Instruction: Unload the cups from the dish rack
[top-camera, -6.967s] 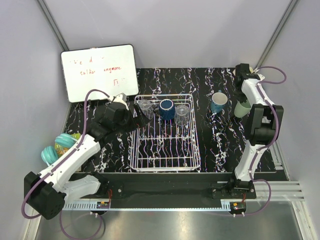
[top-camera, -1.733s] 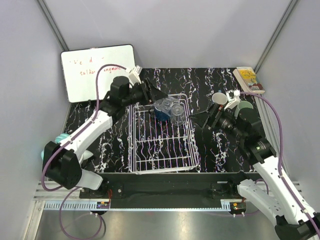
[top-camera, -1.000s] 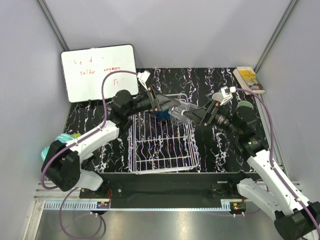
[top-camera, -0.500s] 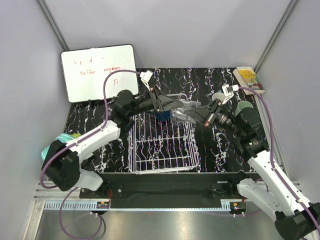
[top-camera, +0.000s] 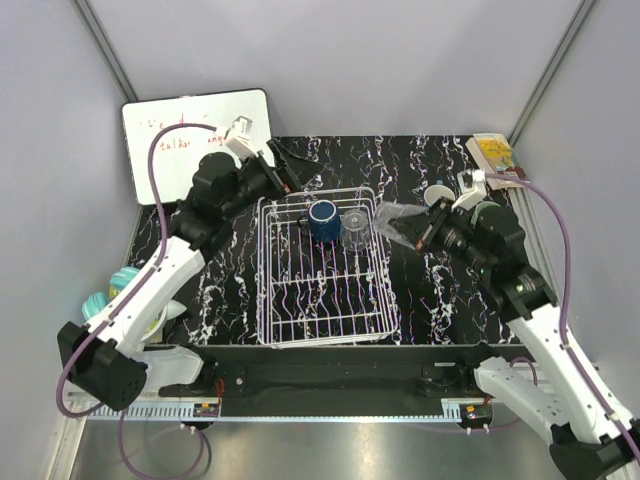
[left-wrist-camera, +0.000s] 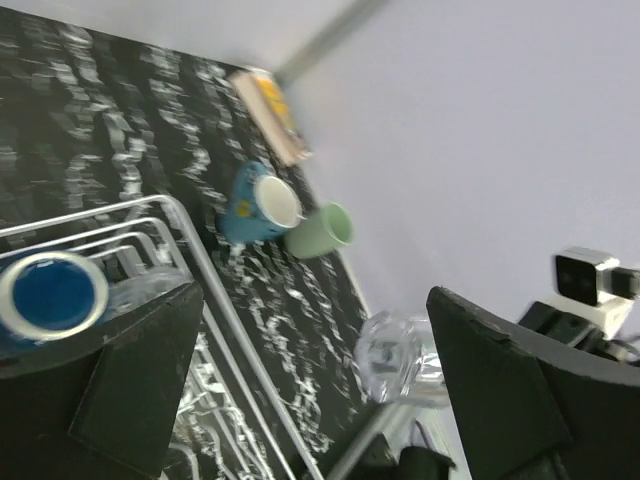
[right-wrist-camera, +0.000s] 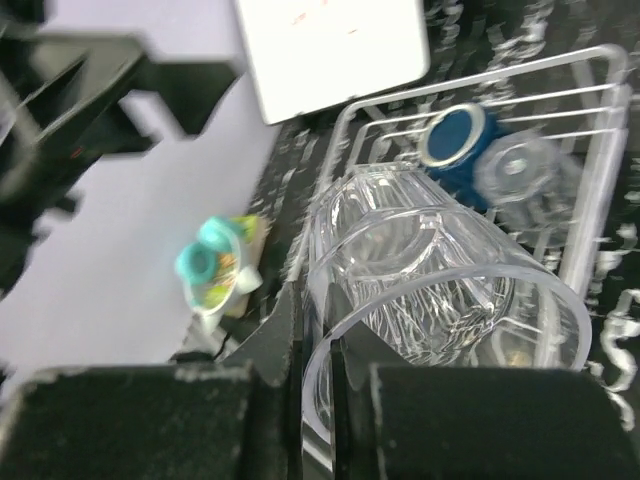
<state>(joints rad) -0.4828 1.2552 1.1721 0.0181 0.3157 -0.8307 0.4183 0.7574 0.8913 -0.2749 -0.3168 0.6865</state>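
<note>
One clear glass (right-wrist-camera: 430, 285) lay on its side in the right gripper (top-camera: 420, 228), whose jaws were pinched on the glass wall at its rim (one finger inside the mouth and one outside, going by the right wrist view). Seen from above, that glass hung just off the dish rack (top-camera: 325, 300), past its right rim at about 2 o'clock. Inside the rack, at the 12 o'clock end, the navy mug (top-camera: 323, 220) stood mouth down. A second clear glass (top-camera: 356, 225) sat just beside it at its 3 o'clock. Out on the black marbled table (top-camera: 440, 300), at 2 o'clock from the rack, the light blue mug (left-wrist-camera: 252, 207) and the pale green tumbler (left-wrist-camera: 322, 230) sat just beside each other. The left gripper (top-camera: 280, 168) was at the rack's 11 o'clock corner, jaws spread wide with nothing between them. A whiteboard (top-camera: 195, 140) was at 10 o'clock, a book (top-camera: 495, 155) at 1 o'clock, and the turquoise ribbed things (top-camera: 115, 290) at 8 o'clock.
</note>
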